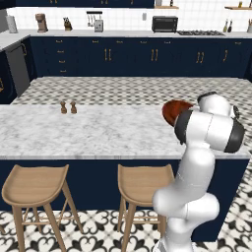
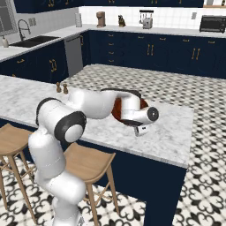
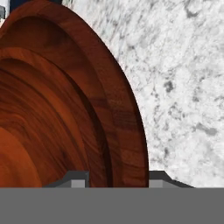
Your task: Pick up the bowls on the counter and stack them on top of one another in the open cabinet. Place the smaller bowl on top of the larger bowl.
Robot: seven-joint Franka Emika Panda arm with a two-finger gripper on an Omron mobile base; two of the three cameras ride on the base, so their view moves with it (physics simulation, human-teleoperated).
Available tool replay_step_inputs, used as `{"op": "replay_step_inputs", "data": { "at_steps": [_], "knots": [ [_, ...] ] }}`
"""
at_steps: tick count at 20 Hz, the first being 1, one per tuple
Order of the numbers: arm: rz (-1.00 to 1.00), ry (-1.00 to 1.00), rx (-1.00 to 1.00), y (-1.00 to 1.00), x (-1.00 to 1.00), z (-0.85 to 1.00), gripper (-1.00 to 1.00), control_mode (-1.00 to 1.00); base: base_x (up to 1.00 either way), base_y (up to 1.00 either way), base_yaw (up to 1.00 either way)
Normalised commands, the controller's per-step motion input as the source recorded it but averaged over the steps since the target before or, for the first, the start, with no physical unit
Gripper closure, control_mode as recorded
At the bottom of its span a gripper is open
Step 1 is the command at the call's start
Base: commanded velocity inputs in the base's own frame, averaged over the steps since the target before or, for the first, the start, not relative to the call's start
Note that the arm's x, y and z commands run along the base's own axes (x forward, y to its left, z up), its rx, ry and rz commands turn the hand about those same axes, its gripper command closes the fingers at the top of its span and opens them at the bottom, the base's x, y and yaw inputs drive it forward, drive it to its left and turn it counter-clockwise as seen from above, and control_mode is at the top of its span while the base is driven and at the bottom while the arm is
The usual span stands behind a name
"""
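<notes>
A glossy reddish-brown bowl (image 1: 173, 110) sits near the right end of the marble counter (image 1: 98, 130), partly hidden behind my forearm. In the hand view the bowl's (image 3: 65, 109) thick rim runs down between my two fingertips, one inside the bowl and one outside. My gripper (image 3: 118, 178) is shut on that rim. From the right base view my hand covers the middle of the bowl (image 2: 116, 109), and the gripper (image 2: 132, 124) points down at it. I cannot tell which of the two bowls this is. The other bowl and the open cabinet are out of view.
Two small brown shakers (image 1: 68, 107) stand at the counter's far edge, left of the bowl. Two wooden stools (image 1: 37, 184) (image 1: 145, 184) stand below the near edge. The counter's right end (image 2: 187, 132) is close to the bowl. Navy cabinets line the back wall.
</notes>
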Motion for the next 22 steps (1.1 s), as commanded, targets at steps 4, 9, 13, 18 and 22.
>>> {"op": "replay_step_inputs", "data": {
  "at_steps": [4,9,13,18,22],
  "knots": [
    [0.02,0.02,0.00,0.56,-0.80,0.39,1.00,-1.00,0.00,0.00,0.00],
    [0.00,0.04,0.00,0.65,-0.62,0.21,1.00,-1.00,0.00,0.00,0.00],
    [0.00,0.06,0.00,0.37,-0.29,0.20,1.00,-1.00,0.00,0.00,0.00],
    [0.00,-0.03,0.00,0.01,-0.30,0.16,1.00,1.00,-0.35,-0.05,0.00],
    [0.00,0.00,0.00,0.00,0.00,0.00,1.00,1.00,-0.61,-0.70,-0.36]
  ]
}}
